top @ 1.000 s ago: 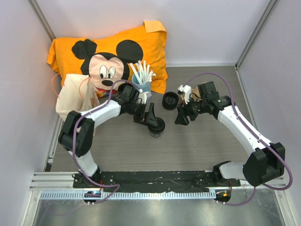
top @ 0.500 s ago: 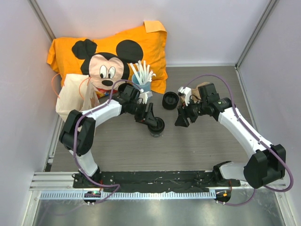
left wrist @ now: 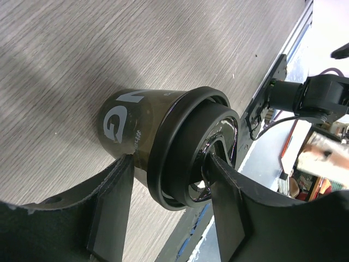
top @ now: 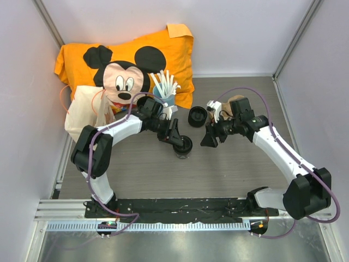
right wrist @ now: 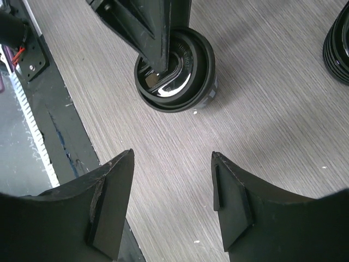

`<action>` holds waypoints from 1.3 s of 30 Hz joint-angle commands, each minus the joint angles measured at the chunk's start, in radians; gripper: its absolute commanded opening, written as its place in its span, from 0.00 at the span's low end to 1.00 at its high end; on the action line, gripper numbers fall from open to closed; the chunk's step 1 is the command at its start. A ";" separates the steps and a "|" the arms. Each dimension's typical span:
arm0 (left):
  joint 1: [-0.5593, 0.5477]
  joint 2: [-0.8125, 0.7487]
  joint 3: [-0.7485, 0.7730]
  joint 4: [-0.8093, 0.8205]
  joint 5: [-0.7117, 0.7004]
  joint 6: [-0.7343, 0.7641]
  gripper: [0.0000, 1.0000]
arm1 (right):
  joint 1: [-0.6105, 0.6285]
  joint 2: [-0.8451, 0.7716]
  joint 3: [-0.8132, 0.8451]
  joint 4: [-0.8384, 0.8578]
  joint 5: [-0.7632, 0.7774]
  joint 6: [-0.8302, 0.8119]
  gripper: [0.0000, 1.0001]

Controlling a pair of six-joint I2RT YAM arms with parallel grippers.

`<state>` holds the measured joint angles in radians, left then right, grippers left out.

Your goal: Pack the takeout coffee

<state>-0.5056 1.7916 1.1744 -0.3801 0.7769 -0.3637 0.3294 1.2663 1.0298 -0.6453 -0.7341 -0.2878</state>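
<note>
The takeout coffee (top: 182, 146) stands on the table's middle, a dark translucent cup (left wrist: 125, 120) under a round black lid (right wrist: 174, 71). My left gripper (top: 179, 139) reaches it from the upper left and is closing its jaws around the cup's top (left wrist: 170, 159). One finger lies across the lid's recess, the other is beside the body just under the rim. My right gripper (top: 209, 139) hovers to the cup's right, open (right wrist: 172, 154), with only bare table between its fingers.
A squat black ring-shaped piece (top: 197, 116) sits behind the cup, at the right edge of the right wrist view (right wrist: 338, 49). A blue cup of white sticks (top: 164, 98) stands by the orange Mickey bag (top: 131, 60). A cream cloth bag (top: 84, 112) lies at the left.
The left gripper's jaws are closing in on the cup's lid and body. The right gripper has edged slightly left toward the cup, still open.
</note>
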 commanded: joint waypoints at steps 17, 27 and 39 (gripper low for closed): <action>-0.005 0.055 -0.015 -0.057 -0.211 0.080 0.50 | -0.007 0.287 0.016 0.168 -0.175 0.205 0.57; -0.013 0.063 -0.005 -0.075 -0.242 0.106 0.52 | -0.075 0.465 0.127 0.168 -0.366 0.219 0.53; -0.034 0.060 0.007 -0.089 -0.268 0.123 0.52 | -0.081 0.584 0.167 0.179 -0.435 0.217 0.49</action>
<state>-0.5262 1.7954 1.2034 -0.4053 0.7357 -0.3302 0.2466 1.8408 1.1542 -0.4919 -1.1137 -0.0746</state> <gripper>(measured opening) 0.528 0.496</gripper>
